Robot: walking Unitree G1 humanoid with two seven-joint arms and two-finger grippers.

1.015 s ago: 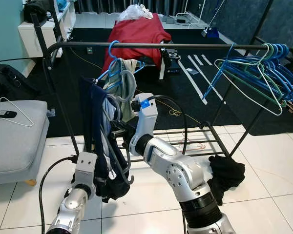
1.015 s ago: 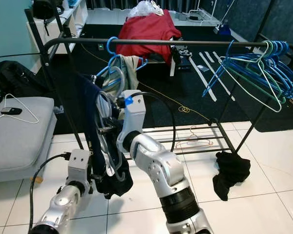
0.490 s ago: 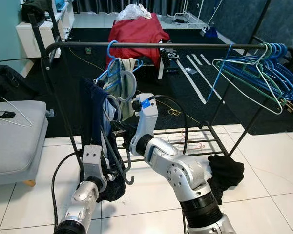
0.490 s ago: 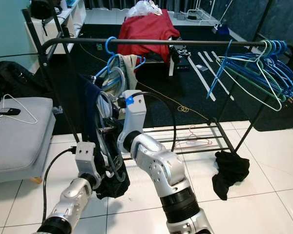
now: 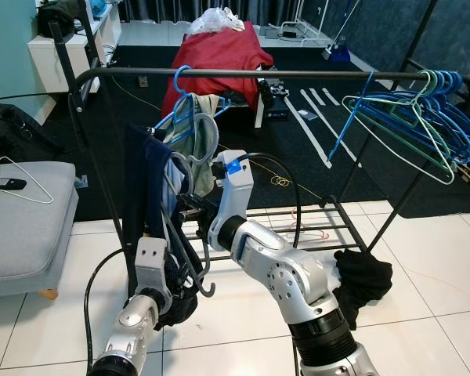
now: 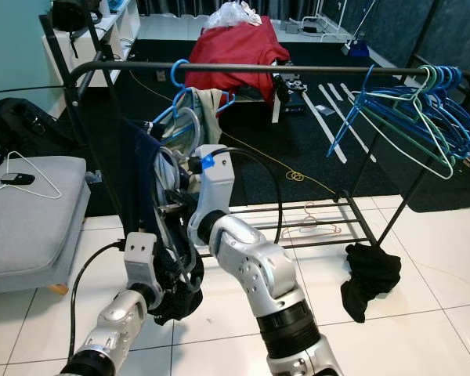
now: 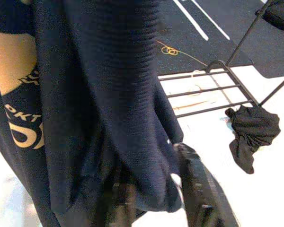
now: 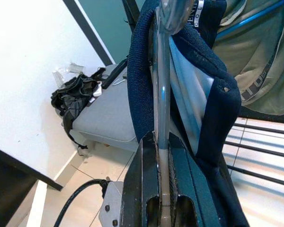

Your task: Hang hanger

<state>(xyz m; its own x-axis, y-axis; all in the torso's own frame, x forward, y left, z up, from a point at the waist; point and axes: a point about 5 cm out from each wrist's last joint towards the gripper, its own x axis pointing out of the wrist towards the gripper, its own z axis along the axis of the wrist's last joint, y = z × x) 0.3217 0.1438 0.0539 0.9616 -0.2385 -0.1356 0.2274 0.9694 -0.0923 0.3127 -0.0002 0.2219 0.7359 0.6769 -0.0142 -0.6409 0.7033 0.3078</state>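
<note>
Our right tool (image 8: 162,189) is clamped on a grey metal hanger (image 8: 162,94) carrying a navy shirt (image 5: 153,196). Our left tool (image 7: 156,189) is open around the shirt's lower part, below the black rail (image 5: 243,73).

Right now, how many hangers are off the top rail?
3: white hanger on grey seat, pink hanger on lower shelf, grey hanger in right claw; more may be hidden.

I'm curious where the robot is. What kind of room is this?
Probably a room in a home used for laundry: a clothes rail with many blue hangers, a grey cushioned seat, and a dark garment lying on the tiled floor.
</note>
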